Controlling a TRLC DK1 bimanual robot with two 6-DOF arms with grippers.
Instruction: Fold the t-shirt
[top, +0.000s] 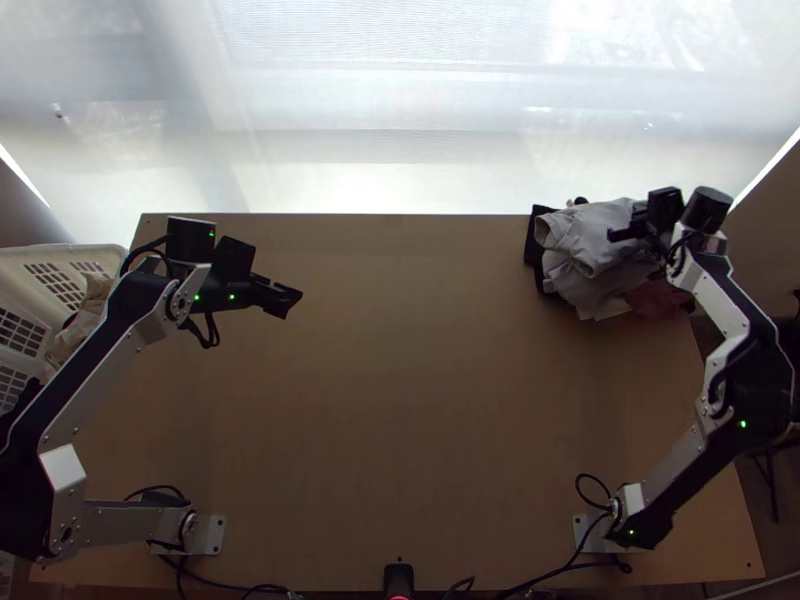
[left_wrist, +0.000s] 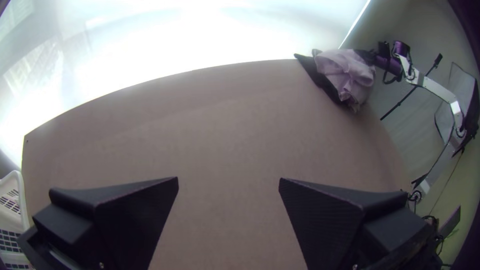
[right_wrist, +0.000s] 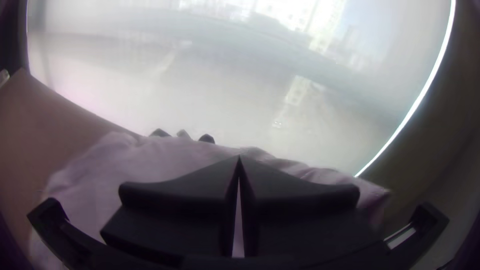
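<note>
Left arm (top: 88, 363): bent, top view's eight o'clock!
Left gripper (top: 288, 298): nine o'clock, fingers wide apart!
Right arm (top: 748, 400): bent, three o'clock!
Right gripper (top: 622, 235): two-thirty, fingertips together!

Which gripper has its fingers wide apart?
The left gripper: its fingers stand wide apart, while those of the right gripper, by the pale cloth, meet at the tips.

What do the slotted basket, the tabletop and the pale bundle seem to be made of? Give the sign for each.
Slotted basket: probably moulded plastic, white, with rows of regular slots.
Tabletop: perhaps wood or board, smooth and matt, with an even brown face.
Pale bundle: soft, matt cloth, judging by its loose folds; fibre unclear.
</note>
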